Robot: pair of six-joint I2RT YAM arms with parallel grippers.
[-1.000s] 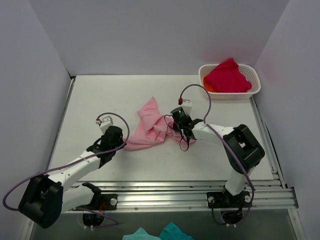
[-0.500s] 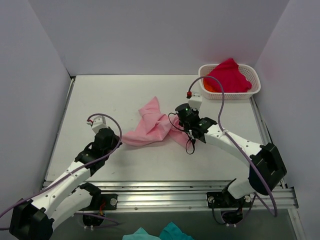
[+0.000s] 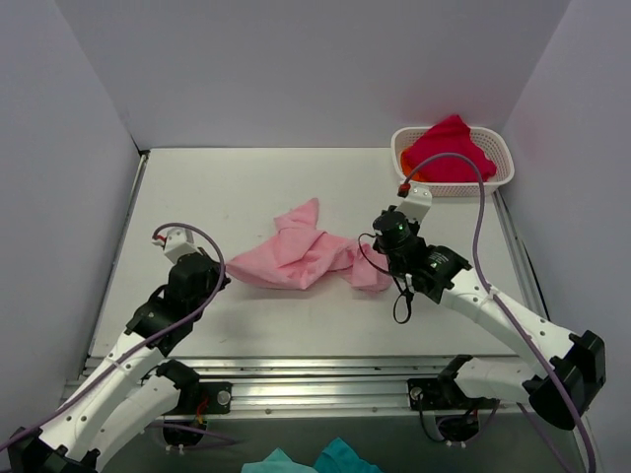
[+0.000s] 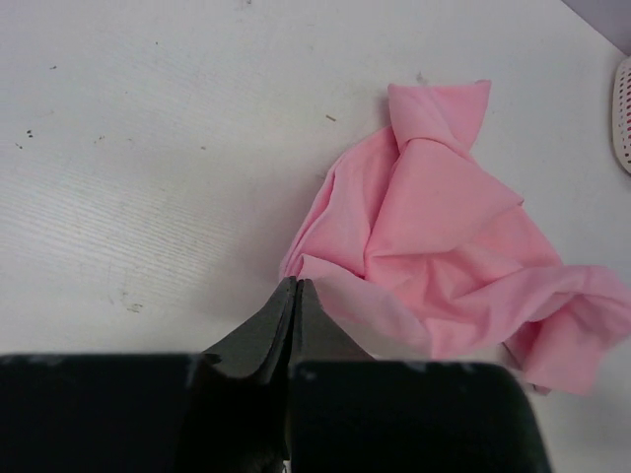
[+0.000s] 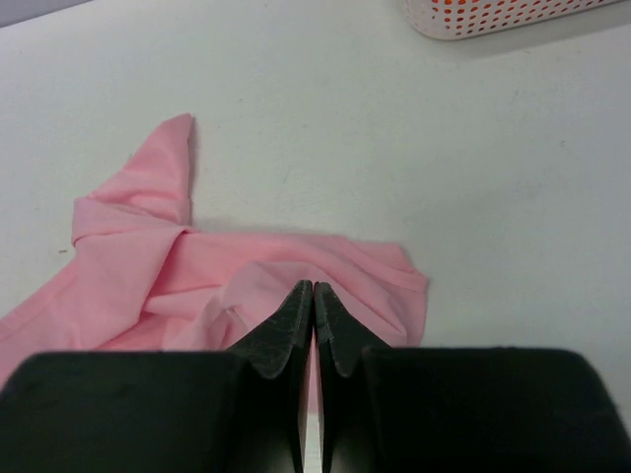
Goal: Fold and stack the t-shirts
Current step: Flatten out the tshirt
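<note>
A light pink t-shirt [image 3: 301,258] lies crumpled and drawn out sideways in the middle of the table. My left gripper [image 3: 223,277] is shut on its left corner; in the left wrist view the shut tips [image 4: 296,283] pinch the pink t-shirt [image 4: 444,236] at its near edge. My right gripper [image 3: 370,264] is shut on its right part; in the right wrist view the gripper [image 5: 313,286] has a sliver of pink t-shirt [image 5: 148,266] between its closed fingers. The crimson red t-shirt [image 3: 449,151] is bunched in the basket.
A white lattice basket [image 3: 505,164] stands at the back right corner, its edge showing in the wrist views as basket [image 5: 493,15] and basket [image 4: 624,113]. Teal cloth [image 3: 315,460] lies below the table's front rail. Grey walls close in the table on three sides.
The right jaws closed on the shirt. Both arms drew apart, the left one leftward and the right one rightward, and the pink shirt stretched out wider between them.
</note>
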